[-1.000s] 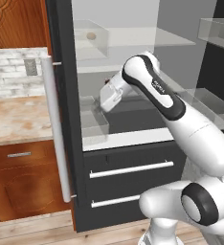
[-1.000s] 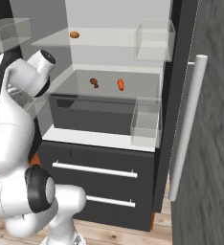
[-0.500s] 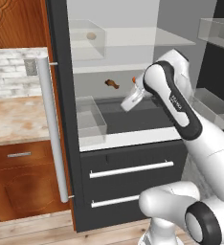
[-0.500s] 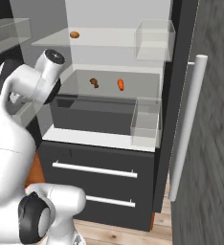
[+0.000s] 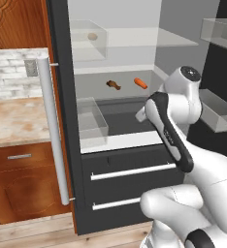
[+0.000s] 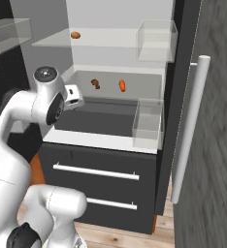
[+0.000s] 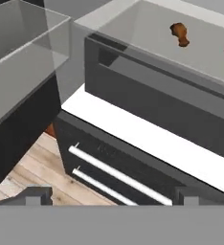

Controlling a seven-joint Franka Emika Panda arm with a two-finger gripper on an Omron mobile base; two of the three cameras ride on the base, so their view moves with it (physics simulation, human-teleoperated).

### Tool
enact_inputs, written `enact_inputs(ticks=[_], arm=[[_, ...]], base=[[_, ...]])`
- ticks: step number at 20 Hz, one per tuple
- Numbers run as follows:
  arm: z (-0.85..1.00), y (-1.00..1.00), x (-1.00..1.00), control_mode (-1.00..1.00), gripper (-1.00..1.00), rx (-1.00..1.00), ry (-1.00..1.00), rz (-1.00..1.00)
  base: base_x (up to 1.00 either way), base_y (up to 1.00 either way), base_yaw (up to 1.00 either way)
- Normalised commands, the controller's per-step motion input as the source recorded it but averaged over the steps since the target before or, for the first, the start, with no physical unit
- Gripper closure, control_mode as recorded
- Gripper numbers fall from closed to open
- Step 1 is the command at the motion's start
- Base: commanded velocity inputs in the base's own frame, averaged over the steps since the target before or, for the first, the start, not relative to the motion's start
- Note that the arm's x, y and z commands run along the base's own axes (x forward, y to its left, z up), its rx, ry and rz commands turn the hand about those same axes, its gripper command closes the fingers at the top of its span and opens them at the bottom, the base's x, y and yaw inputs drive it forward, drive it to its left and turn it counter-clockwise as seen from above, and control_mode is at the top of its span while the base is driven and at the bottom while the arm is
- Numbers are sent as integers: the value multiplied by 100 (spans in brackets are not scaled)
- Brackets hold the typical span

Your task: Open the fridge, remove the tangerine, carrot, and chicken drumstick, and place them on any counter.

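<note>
Gripper (image 7: 112, 198) spread wide, nothing held, facing the open fridge (image 5: 62, 121) interior. Counter (image 5: 13, 121) at 9 o'clock of the fridge. Carrot (image 5: 140, 83) at 3 o'clock of the chicken drumstick (image 5: 113, 85), same glass shelf; tangerine (image 6: 75, 35) one shelf up, 11 o'clock. Risk: reaching in, the elbow may clip the door bins.

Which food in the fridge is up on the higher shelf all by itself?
The tangerine, small and round. The drumstick and carrot lie together one shelf lower.
</note>
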Motion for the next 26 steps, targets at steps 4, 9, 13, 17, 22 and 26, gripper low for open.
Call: enact_inputs(ticks=[4, 9, 13, 17, 22, 26], arm=[[34, -78, -25, -100, -100, -10, -7, -51], [85, -7, -31, -100, -100, -2, -20, -23], [79, 0, -37, -100, -100, 8, -5, -6], [61, -2, -38, -100, -100, 18, 2, 0], [4, -14, -40, -100, -100, 0, 1, -1], [20, -9, -59, -100, -100, 0, 0, -1]], base=[[0, 0, 0], [0, 0, 0], [0, 0, 0], [0, 0, 0], [0, 0, 0], [0, 0, 0]])
